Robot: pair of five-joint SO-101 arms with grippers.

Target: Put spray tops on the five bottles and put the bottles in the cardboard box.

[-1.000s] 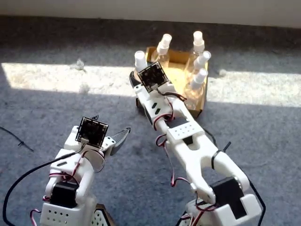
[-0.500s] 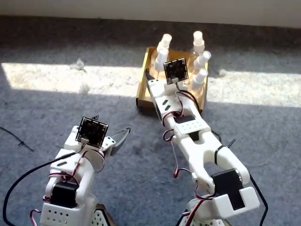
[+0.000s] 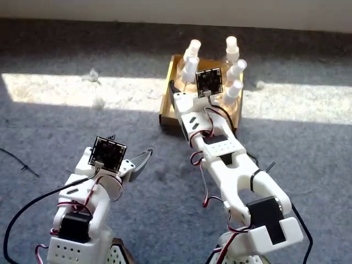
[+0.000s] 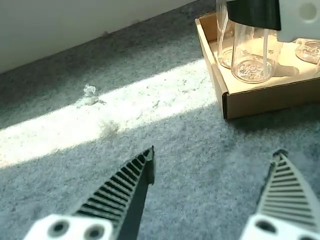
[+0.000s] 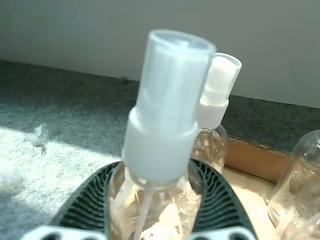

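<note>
The right gripper (image 5: 156,197) is clamped on a clear bottle (image 5: 150,210), its dark ribbed fingers (image 5: 86,205) pressed to either side of the body just under the white spray top (image 5: 167,105). The bottle's lower half is cut off in the right wrist view. In the high view the arm's gripper and camera board (image 3: 209,81) cover most of the bottle, so that little more than the top pokes out beside the board. The bottle is held over the cardboard box (image 3: 166,102), close to the box's left wall; whether its base touches the box floor cannot be told. The box stands on the grey carpet (image 3: 82,143) toward its far edge, near the wall (image 3: 165,8), partly in a band of sunlight. Four more capped bottles stand in it: the corner bottle (image 3: 193,47) at the far left and a row of three (image 3: 236,69) along the right side, their clear bodies hard to make out in the glare and partly behind the arm. In the left wrist view the bottles' upper parts are cut off or hidden by the right gripper. The left gripper (image 4: 215,152) hangs over the carpet toward its near left corner, well apart from the box, fingers spread wide. Bits of lint (image 4: 90,92) lie in the sunlit strip, and a thin black cable (image 3: 16,162) runs off the carpet's left edge.
</note>
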